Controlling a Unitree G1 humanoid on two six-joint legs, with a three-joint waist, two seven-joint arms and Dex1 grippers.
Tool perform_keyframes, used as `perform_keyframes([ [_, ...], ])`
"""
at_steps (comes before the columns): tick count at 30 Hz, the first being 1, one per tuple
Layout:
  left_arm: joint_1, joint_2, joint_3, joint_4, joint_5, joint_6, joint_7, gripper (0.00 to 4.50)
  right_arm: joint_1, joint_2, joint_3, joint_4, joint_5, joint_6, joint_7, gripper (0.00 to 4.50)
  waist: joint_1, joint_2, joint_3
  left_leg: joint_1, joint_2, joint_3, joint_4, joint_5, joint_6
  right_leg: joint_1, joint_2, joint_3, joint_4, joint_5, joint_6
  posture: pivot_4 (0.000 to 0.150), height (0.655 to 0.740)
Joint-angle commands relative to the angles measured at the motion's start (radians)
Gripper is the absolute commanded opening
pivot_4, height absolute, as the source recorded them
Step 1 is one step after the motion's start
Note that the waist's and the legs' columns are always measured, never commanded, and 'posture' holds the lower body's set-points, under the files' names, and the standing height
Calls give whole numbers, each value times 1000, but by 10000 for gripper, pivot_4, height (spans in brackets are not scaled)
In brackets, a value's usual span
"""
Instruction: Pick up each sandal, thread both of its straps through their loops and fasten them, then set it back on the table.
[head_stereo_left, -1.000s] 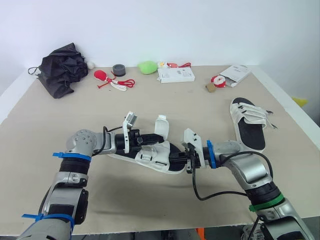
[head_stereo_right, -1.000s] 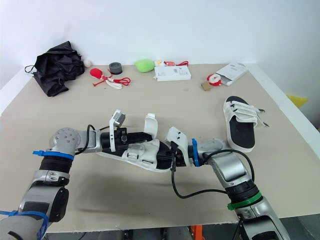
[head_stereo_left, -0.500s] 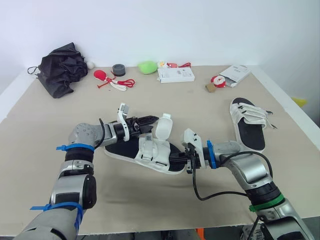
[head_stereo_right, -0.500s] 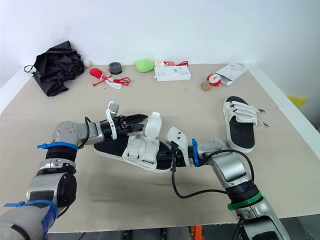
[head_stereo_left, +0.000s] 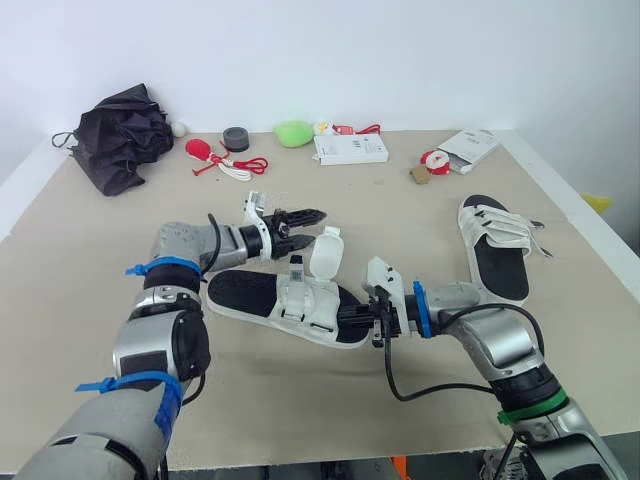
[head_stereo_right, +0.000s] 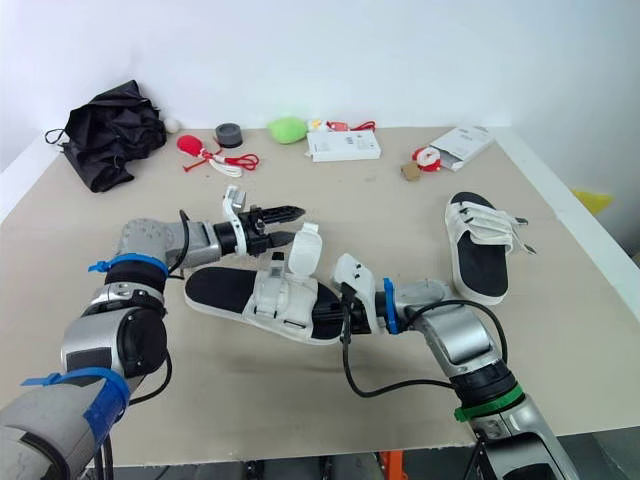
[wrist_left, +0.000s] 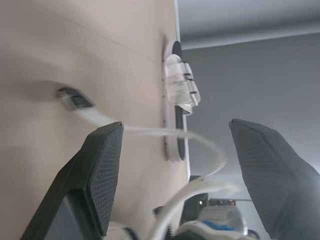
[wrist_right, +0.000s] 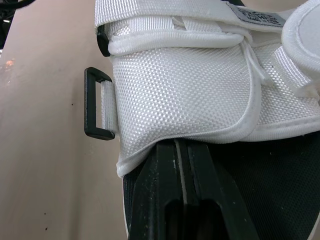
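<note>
Left claw (head_stereo_left: 314, 219): fingers wide apart and empty, hovering over the surface (head_stereo_left: 400, 210).
Right claw (head_stereo_left: 347, 318): fingers together, lying on the black footbed with the tips tucked under the edge of the white upper. I cannot tell whether they nip any fabric.
Sandal (head_stereo_left: 285, 300): flat on the surface, directly ahead of the right claw and just beside the left claw's tips, on the robot's side of them.
Strap (head_stereo_left: 325, 252): stands upright and unthreaded, near the left claw's tips but not between them.
Loop (wrist_right: 98, 103): black and empty, sticking out from the side of the upper, near the right claw's tips.
Second sandal (head_stereo_left: 497, 245): well apart from both claws, out past the right claw, with its straps lying across it.
Step, as judged: the left claw is about to take the loose strap while the right steadies the sandal.
Risk 1: the strap is floppy, so a closing claw may push it over instead of pinching it.
Risk 2: if the right claw's hold is slight, pulling the strap could drag or twist the sandal.
Risk 3: the loop lies low against the surface, so a strap end fed at a poor angle would buckle rather than pass through.
</note>
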Motion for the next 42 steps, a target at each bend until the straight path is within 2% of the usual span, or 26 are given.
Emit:
perform_keyframes([
  [1, -43, -18, 47, -2, -16, 25, 30, 34821, 32, 2, 48, 24, -13, 21, -8, 0, -1, 0, 0, 0, 0, 0, 0, 0, 0, 0, 0, 0, 0, 0, 0, 1500, 7400],
  [6, -44, -38, 26, -47, 1, 103, 29, 34821, 30, 4, 45, 26, -11, 22, -11, 0, -1, 0, 0, 0, 0, 0, 0, 0, -1, 0, 0, 0, 0, 0, 0, 1500, 7400],
  [16, -22, 26, -9, -56, 72, 119, -12, 34821, 53, -3, 41, 2, -5, 30, -23, 0, -5, 0, 0, 0, 0, 0, -1, 0, -3, -1, -1, 0, 0, 0, 0, 1500, 7400],
  [36, -59, -55, 162, 29, 33, 167, 18, 34821, 61, -28, 39, -14, -5, 43, -21, 0, -4, 0, 0, -1, -1, 0, -1, 0, -2, -1, -3, 0, 0, -2, 2, 1500, 7400],
  [42, -74, -78, 173, 40, 40, 195, 16, 34821, 57, -33, 38, -15, -1, 48, -21, 0, -4, 0, 0, -1, -3, 0, -1, -1, -1, 0, -4, 0, 0, -3, 4, 1500, 7400],
])
